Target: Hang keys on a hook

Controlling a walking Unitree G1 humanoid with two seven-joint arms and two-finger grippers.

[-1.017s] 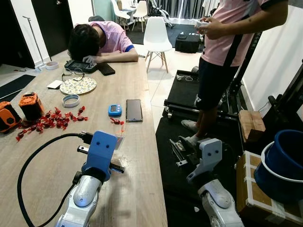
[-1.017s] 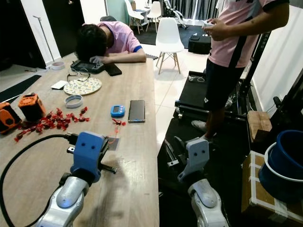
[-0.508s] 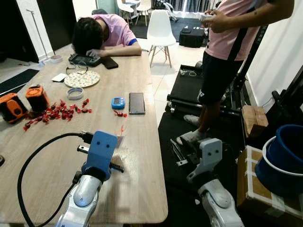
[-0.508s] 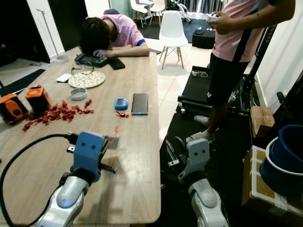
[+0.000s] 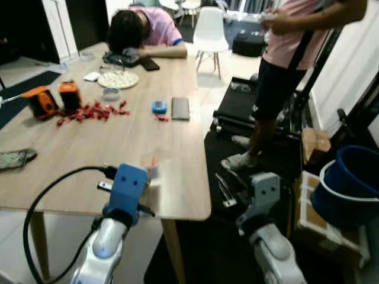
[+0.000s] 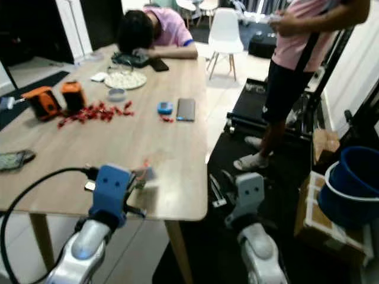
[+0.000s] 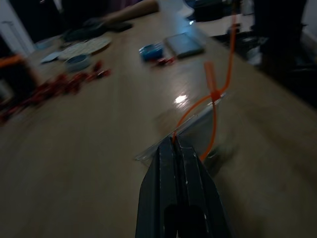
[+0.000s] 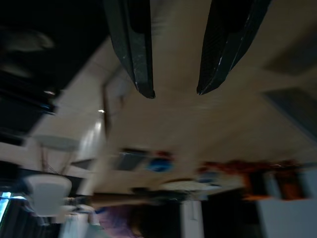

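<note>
Left wrist view shows your left gripper (image 7: 174, 140) pinched tight on a clear flat tag with a thin orange cord (image 7: 214, 94) (the keys, I think), just above the near right end of the long wooden table (image 5: 89, 142). Keep that pinch firm while you walk. Your right gripper (image 8: 173, 91) hangs wide open, holding nothing.

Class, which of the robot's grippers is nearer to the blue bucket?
The right. The right gripper hangs off the table's edge over the dark mat, on the blue bucket's side. The left gripper is over the table, farther away.
</note>
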